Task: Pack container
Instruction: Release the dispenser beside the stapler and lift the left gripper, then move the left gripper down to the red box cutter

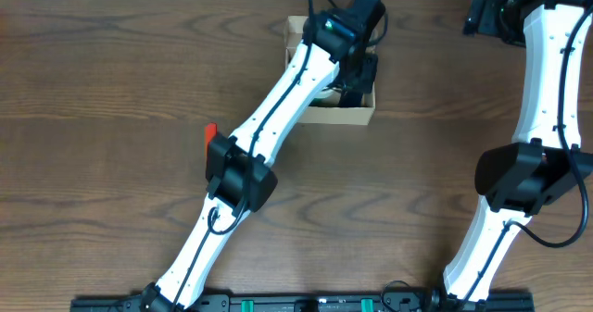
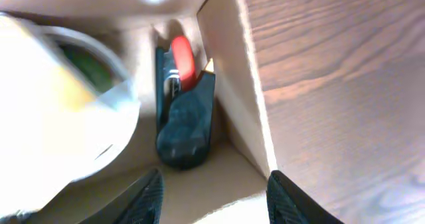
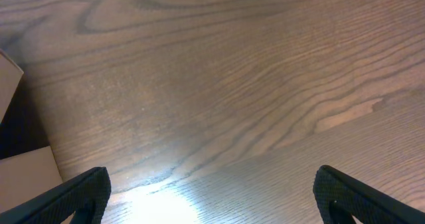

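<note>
Overhead: the plain tan cardboard container (image 1: 352, 118) sits at the far middle of the table (image 1: 111, 90), with the left gripper (image 1: 357, 82) above it. Left wrist: the fingers stand apart, holding nothing, above the brown floor of the box; a black-and-red tool (image 2: 182, 111) leans in its corner. Right wrist: the right gripper (image 3: 212, 191) is spread wide over the tabletop.

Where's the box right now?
The box sits top centre in the overhead view, under the left gripper, whose fingers are above it.
</note>
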Action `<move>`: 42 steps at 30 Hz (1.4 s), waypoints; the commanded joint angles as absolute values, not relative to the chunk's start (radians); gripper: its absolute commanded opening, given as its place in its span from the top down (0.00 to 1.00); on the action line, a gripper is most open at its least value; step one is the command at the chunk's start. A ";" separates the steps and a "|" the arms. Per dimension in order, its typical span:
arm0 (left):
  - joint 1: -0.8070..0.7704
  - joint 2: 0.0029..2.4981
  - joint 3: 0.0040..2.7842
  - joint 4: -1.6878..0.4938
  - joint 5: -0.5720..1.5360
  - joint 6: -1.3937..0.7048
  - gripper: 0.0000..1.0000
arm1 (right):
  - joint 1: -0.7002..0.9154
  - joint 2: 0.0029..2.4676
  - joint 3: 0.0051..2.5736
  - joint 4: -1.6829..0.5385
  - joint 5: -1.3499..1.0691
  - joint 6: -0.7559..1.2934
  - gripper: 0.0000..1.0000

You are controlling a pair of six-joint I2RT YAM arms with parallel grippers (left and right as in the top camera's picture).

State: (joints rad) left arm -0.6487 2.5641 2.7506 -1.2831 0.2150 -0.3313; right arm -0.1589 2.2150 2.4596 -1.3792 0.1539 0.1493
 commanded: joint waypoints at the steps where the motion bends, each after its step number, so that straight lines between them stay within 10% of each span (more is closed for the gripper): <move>1: -0.650 2.571 2.909 -1.382 0.108 -0.282 0.49 | -0.167 2.194 2.457 -1.381 0.157 0.153 0.01; 14: -0.615 2.469 3.051 -1.690 -0.155 -0.181 0.56 | -0.167 2.194 2.457 -1.381 0.157 0.153 0.01; 25: -0.506 1.969 2.435 -1.690 -0.349 -0.190 0.56 | -0.167 2.194 2.457 -1.381 0.157 0.153 0.01; 42: -0.211 1.790 1.559 -1.191 0.027 -0.178 0.35 | -0.167 2.194 2.457 -1.381 0.157 0.153 0.01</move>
State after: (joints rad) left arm -0.2474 1.7988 1.6085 -1.2270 -0.0467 -0.1955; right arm -0.1589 2.2150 2.4596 -1.3796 0.1539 0.1493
